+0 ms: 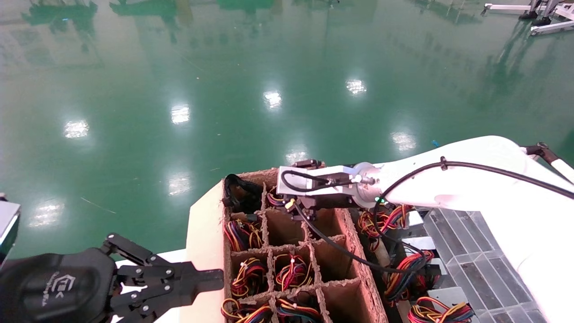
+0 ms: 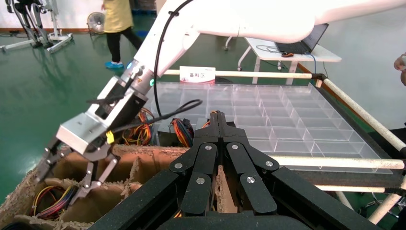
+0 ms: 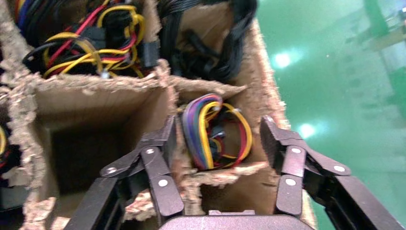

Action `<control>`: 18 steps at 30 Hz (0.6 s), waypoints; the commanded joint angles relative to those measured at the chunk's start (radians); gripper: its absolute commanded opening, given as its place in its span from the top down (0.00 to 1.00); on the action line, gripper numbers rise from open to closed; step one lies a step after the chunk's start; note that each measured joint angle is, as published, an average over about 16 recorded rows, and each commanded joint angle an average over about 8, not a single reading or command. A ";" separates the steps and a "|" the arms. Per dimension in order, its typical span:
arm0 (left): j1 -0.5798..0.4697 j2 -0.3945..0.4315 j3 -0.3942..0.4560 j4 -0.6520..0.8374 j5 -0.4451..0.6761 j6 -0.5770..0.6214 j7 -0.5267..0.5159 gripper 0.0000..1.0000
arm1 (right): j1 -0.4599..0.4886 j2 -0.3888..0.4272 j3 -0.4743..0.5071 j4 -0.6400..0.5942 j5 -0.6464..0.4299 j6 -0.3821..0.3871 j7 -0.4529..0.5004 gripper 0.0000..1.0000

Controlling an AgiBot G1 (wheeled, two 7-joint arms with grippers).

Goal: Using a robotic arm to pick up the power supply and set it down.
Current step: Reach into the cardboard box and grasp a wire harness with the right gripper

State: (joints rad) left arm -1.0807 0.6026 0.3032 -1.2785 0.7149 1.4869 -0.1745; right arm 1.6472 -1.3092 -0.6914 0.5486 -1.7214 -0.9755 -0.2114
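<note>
A power supply shows only as a looped bundle of purple, yellow and red wires (image 3: 215, 139) in a far-edge cell of the brown cardboard divider box (image 3: 95, 96); its metal body is hidden. The robotic arm at work is my right one, reaching across from the right. My right gripper (image 3: 220, 141) is open, its fingers (image 3: 165, 143) down on either side of that bundle, apart from the wires. From the head, the same bundle (image 1: 276, 199) lies just beside my right gripper (image 1: 297, 211). My left gripper (image 1: 210, 277) is shut and empty, parked at the box's near-left side.
Several other cells of the box (image 1: 354, 251) hold wire bundles (image 1: 291, 271); some are bare. More power supplies with bundles (image 1: 408, 269) lie right of the box in a clear compartment tray (image 2: 287, 115). Green floor lies beyond. A person (image 2: 117, 24) stands far off.
</note>
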 commanded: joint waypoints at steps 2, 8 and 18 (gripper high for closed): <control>0.000 0.000 0.000 0.000 0.000 0.000 0.000 0.83 | 0.005 -0.011 0.000 -0.028 0.002 0.008 -0.015 1.00; 0.000 0.000 0.000 0.000 0.000 0.000 0.000 0.65 | 0.009 -0.022 -0.002 -0.063 0.012 0.014 -0.042 1.00; 0.000 0.000 0.001 0.000 -0.001 0.000 0.000 0.00 | 0.017 -0.035 -0.022 -0.097 0.028 0.017 -0.055 1.00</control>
State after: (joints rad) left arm -1.0809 0.6023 0.3040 -1.2785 0.7143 1.4865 -0.1740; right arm 1.6646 -1.3423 -0.7133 0.4527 -1.6920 -0.9597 -0.2639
